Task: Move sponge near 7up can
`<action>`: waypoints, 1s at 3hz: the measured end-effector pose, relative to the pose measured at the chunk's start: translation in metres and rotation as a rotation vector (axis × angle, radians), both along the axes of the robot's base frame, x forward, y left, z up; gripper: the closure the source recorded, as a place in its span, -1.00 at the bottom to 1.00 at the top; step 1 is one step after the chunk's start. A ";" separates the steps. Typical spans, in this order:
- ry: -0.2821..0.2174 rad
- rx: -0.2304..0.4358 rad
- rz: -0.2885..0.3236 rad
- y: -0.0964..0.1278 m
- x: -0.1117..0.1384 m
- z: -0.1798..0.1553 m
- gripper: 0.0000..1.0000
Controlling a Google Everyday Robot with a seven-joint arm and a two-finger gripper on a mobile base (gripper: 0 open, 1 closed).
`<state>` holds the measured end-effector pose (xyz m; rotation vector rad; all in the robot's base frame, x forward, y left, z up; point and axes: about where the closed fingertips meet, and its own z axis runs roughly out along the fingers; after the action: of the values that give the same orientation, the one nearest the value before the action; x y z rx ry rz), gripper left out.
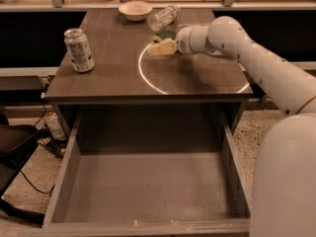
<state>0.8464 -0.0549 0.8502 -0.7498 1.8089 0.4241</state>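
The 7up can (79,50) stands upright near the left edge of the dark table (108,78). The sponge (166,34), green on top with a pale yellow edge, lies at the back middle of the table, just in front of a clear plastic bottle. My gripper (159,48), on the end of the white arm (232,38) reaching in from the right, is low over the table, just in front of the sponge. It is right at the sponge's near edge and far to the right of the can.
A clear plastic bottle (164,16) lies on its side at the back, next to a white bowl (135,10). A bright ring of light (148,78) marks the tabletop. An open drawer (148,186) sticks out below the table's front edge.
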 end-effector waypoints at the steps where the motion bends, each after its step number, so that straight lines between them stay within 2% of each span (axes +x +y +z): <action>1: -0.005 -0.026 0.015 0.010 0.008 -0.013 -0.57; 3: 0.000 -0.024 0.022 0.016 0.008 -0.016 0.37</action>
<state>0.8543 -0.0392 0.8340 -0.7863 1.8098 0.4174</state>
